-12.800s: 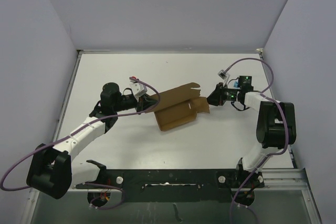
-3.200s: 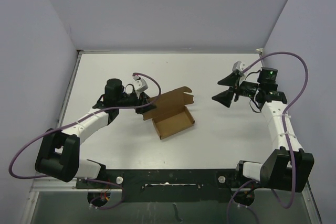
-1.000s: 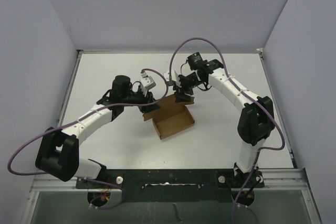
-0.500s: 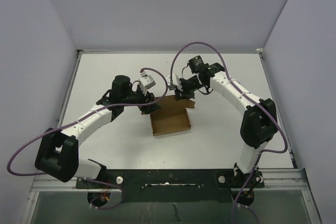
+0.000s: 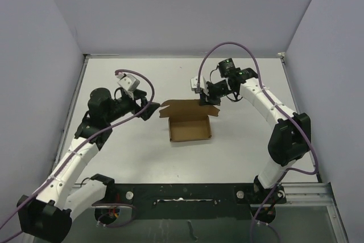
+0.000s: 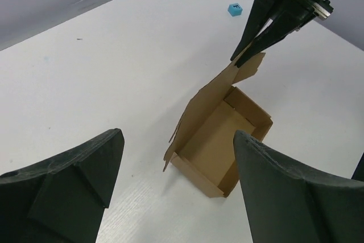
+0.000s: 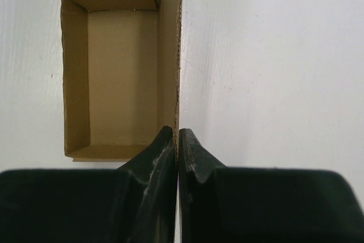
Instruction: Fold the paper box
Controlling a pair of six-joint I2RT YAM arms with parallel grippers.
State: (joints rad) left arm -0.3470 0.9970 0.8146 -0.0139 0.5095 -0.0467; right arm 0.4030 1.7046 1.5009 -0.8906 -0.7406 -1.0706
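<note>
The paper box (image 5: 190,130) is an open brown cardboard tray at mid-table, its lid flap (image 5: 183,106) standing up along the far side. My right gripper (image 5: 206,102) is shut on the right end of that flap; the right wrist view shows the thin cardboard edge (image 7: 179,55) running up from between the closed fingertips (image 7: 168,140), with the tray's inside (image 7: 120,78) to the left. My left gripper (image 5: 149,108) is open and stands apart, left of the box. The left wrist view has the box (image 6: 224,135) beyond the gap of the left gripper (image 6: 177,135) and the right gripper (image 6: 248,56) pinching the flap.
A tiny blue cube (image 6: 234,9) lies on the white table (image 5: 239,146) beyond the right gripper. Grey walls (image 5: 170,9) close in the table at the back and both sides. Purple cables (image 5: 227,46) loop above both arms.
The left gripper has let go of the box, opened and drawn back to the left. The right gripper has shut on the lid flap, and the box has turned square to the table edge.
</note>
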